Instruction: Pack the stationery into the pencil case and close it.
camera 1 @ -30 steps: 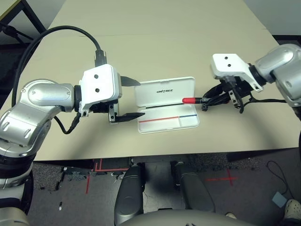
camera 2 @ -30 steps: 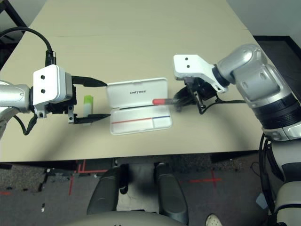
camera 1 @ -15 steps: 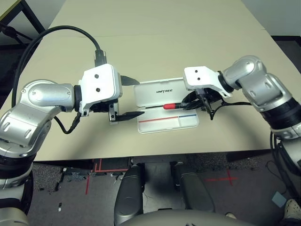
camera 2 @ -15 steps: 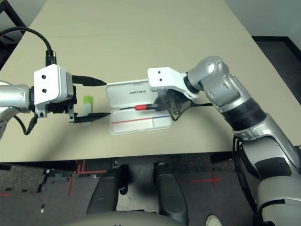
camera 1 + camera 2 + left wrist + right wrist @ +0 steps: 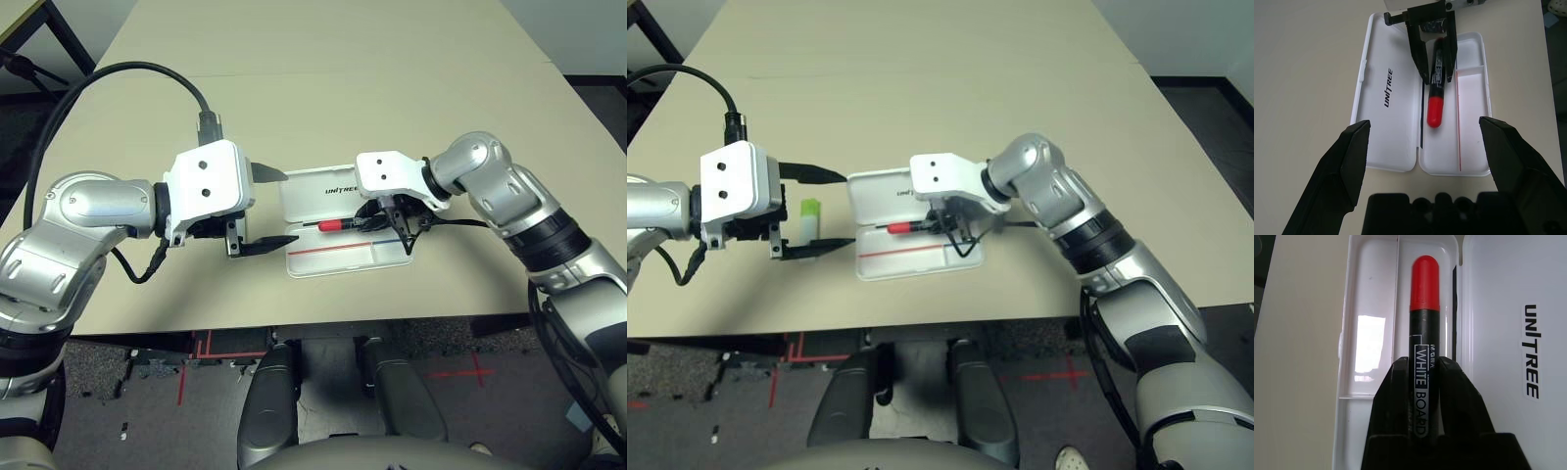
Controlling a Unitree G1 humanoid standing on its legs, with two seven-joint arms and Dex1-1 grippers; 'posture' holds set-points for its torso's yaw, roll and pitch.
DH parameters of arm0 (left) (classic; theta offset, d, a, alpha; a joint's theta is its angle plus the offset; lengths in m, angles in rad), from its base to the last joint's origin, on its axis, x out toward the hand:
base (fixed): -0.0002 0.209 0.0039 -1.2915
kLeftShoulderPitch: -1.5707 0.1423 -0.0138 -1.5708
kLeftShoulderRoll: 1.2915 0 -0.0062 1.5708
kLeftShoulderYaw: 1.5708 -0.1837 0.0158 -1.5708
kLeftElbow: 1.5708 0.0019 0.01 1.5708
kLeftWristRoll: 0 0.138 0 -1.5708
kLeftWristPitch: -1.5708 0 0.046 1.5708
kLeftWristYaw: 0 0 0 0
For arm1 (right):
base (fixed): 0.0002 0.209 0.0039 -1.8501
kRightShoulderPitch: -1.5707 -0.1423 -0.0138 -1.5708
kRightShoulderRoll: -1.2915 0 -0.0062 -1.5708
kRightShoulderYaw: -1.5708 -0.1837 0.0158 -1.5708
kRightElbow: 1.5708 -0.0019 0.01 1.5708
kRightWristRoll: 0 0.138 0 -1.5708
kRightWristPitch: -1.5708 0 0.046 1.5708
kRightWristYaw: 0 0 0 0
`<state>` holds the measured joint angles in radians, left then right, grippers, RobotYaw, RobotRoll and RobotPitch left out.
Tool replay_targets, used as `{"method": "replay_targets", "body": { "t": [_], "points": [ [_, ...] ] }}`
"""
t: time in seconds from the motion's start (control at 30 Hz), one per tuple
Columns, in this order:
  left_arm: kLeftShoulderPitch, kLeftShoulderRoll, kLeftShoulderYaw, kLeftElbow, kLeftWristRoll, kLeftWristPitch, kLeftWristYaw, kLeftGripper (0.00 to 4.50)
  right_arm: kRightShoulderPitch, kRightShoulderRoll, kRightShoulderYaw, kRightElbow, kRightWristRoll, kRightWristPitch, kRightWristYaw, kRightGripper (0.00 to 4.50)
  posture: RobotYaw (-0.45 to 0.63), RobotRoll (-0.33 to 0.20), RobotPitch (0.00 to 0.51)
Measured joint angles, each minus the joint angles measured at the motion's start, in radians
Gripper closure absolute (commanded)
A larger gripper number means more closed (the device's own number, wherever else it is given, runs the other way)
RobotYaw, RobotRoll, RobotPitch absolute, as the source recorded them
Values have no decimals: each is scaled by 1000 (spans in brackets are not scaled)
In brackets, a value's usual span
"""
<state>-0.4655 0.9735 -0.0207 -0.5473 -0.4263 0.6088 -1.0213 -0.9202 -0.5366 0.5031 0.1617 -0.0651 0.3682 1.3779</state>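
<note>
Left hand point(image 5: 263, 208) hangs released, fingers spread wide, just off the left end of the white hard plastic hinged pencil case point(image 5: 345, 221), which lies open on the beige table point(image 5: 323, 88). A pale bar with a green end point(image 5: 809, 215) lies beside that hand. Right hand point(image 5: 1434, 78) is over the case, its fingers bracketing the red-capped black whiteboard marker point(image 5: 1436, 95); I cannot tell whether they are clamped or slackening. My judgement: lay the marker flat in the tray, parallel to the hinge, then let go and lift straight off. The left hand stands clear of the lid.
</note>
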Motion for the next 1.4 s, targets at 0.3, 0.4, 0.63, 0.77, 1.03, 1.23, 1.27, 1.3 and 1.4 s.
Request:
{"method": "replay_targets", "body": {
  "t": [0.3,0.4,0.63,0.77,1.03,1.23,1.27,1.3,1.4],
  "points": [
    [0,6,0,0,1,0,0,0,0,-9,-20,5,16,-6,-12,49,75,0,184],
    [2,11,0,0,3,1,4,0,-1,-53,-59,-21,61,28,27,49,75,0,182],
    [27,22,0,3,28,15,25,0,5,-207,-181,-122,214,173,133,49,67,0,176],
    [53,26,0,1,37,45,48,0,50,-272,-253,-188,313,275,155,49,60,0,173],
    [104,27,4,-5,59,144,139,0,175,-435,-397,-340,484,455,147,49,41,0,176],
    [98,9,5,6,63,231,207,0,201,-445,-404,-361,511,473,90,49,37,0,179],
    [91,0,5,6,61,257,221,0,201,-445,-404,-362,515,474,85,49,36,0,179],
    [83,-13,5,5,57,283,235,0,201,-445,-404,-364,517,474,80,49,36,0,179],
    [44,-66,9,3,39,427,306,0,203,-444,-402,-367,525,474,63,49,37,0,179]
  ]
}}
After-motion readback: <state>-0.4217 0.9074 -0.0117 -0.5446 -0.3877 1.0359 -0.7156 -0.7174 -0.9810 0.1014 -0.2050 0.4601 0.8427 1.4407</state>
